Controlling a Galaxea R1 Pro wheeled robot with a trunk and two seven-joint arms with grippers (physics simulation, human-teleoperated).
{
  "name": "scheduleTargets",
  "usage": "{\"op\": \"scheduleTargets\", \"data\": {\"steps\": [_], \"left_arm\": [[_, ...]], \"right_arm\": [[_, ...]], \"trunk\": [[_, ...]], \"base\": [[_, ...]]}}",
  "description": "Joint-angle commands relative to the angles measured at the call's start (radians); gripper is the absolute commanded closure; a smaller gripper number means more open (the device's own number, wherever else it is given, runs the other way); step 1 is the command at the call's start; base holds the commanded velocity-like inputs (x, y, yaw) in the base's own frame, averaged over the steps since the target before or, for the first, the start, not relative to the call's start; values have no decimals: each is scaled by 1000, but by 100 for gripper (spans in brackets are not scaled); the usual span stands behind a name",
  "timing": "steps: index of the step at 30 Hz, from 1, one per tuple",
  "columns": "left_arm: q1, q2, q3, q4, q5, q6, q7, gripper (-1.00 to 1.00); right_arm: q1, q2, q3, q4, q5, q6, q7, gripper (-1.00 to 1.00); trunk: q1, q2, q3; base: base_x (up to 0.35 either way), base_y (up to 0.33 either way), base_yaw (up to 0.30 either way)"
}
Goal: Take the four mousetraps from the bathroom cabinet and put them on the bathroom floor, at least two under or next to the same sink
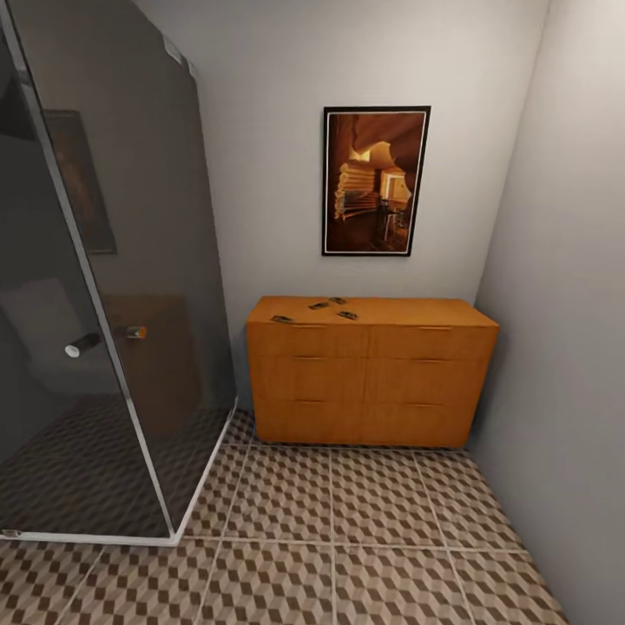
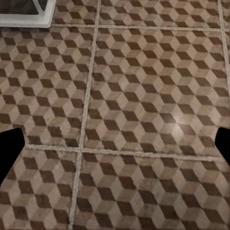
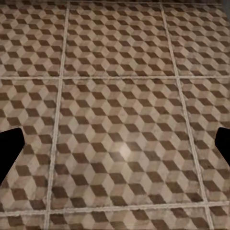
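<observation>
Glass shower stall [image 1: 104, 286] beside framed picture [image 1: 376, 180].

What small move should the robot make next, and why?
Probably drive forward to the cabinet. The four mousetraps lie on its top, still far off, and both wrist views look at bare bathroom floor with nothing held.

Room was a narrow bathroom corner with plain grey walls [image 1: 269, 104]. Floor [image 1: 365, 555] was laid in large tiles of brown, beige and white cube pattern with pale grout. A dark glass shower enclosure [image 1: 95, 286] stood at left. A black-framed picture [image 1: 376, 180] hung on the rear wall
</observation>
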Motion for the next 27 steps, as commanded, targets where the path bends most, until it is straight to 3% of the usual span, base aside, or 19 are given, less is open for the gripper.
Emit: {"op": "scheduleTargets", "data": {"steps": [1,27], "left_arm": [[0,0,1,-1,1,-1,0,-100],[0,0,1,-1,1,-2,0,-100]], "right_arm": [[-1,0,1,1,1,-3,-4,-100],[-1,-1,1,1,2,-4,-3,-100]], "trunk": [[1,0,-1],[1,0,-1]], "base": [[336,-5,0],[341,0,0]]}}
